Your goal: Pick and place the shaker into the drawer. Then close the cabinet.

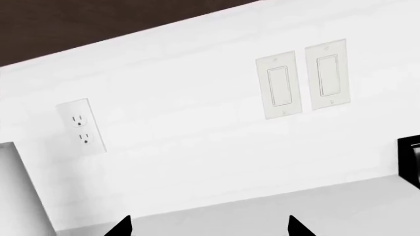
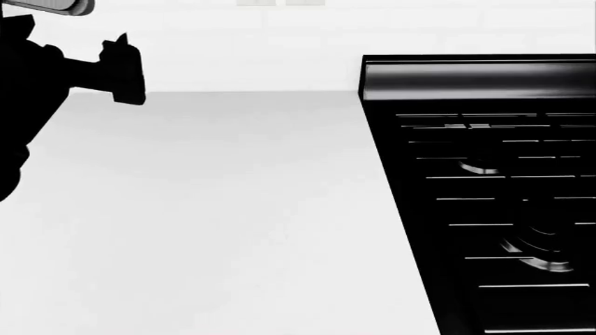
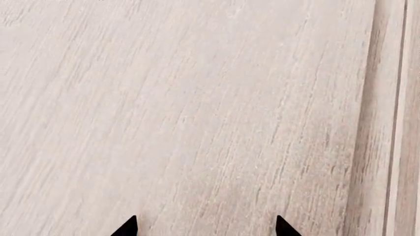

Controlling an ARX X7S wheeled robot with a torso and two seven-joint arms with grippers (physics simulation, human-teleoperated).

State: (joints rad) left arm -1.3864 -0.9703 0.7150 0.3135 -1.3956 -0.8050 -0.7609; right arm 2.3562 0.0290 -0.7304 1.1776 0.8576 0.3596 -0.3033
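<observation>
While no shaker shows, left gripper fingers are spread, empty, facing the wall. Right gripper, spread too, faces wood panel. Locate shaker before reaching.

- white countertop, running back to the wall
- black stove along its right edge
- nothing else visibly resting on it
</observation>
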